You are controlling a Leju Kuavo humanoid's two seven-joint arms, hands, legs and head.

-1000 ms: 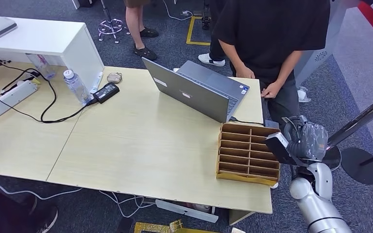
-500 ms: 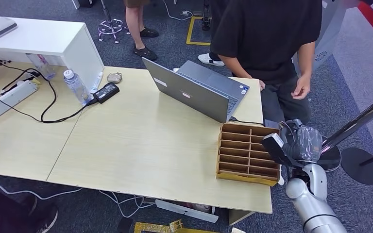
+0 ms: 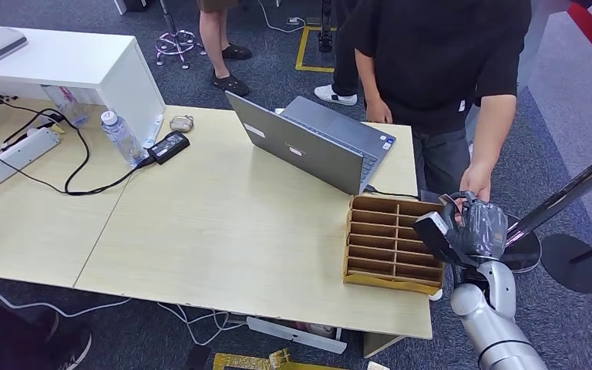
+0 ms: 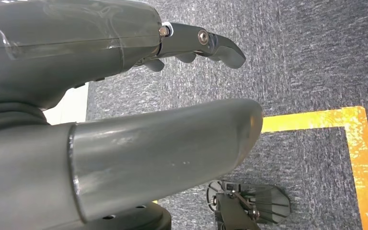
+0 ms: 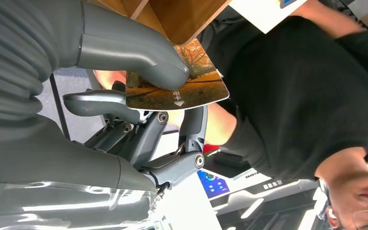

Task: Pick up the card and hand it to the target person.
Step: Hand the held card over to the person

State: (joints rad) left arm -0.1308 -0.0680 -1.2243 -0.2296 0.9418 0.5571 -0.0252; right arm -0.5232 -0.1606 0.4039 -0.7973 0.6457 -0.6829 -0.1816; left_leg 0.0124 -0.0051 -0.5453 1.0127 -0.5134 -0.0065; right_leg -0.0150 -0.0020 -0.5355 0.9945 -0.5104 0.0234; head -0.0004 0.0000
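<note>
The card (image 5: pixel 191 86) — orange-brown with an autumn-tree print and a white arrow mark — is pinched in the right hand (image 5: pixel 139 96), with the thick grey thumb (image 5: pixel 134 48) pressing on its printed face and the darker fingers (image 5: pixel 100 103) behind it. In the head view the right hand (image 3: pixel 474 231) is raised just beside the right end of the wooden divider tray (image 3: pixel 393 243), off the edge of the table (image 3: pixel 223 231). A person in a black shirt (image 3: pixel 439 54) stands at that corner; the person's hand (image 3: pixel 475 183) is lowered to just above the robot's right hand, touching or nearly so — which one cannot be determined. An open laptop (image 3: pixel 316 142) sits on the table behind the tray. The left hand (image 4: pixel 124 96) hangs over grey carpet (image 4: pixel 306 57) with yellow floor tape (image 4: pixel 345 124); its thumb and fingers are apart, holding nothing.
</note>
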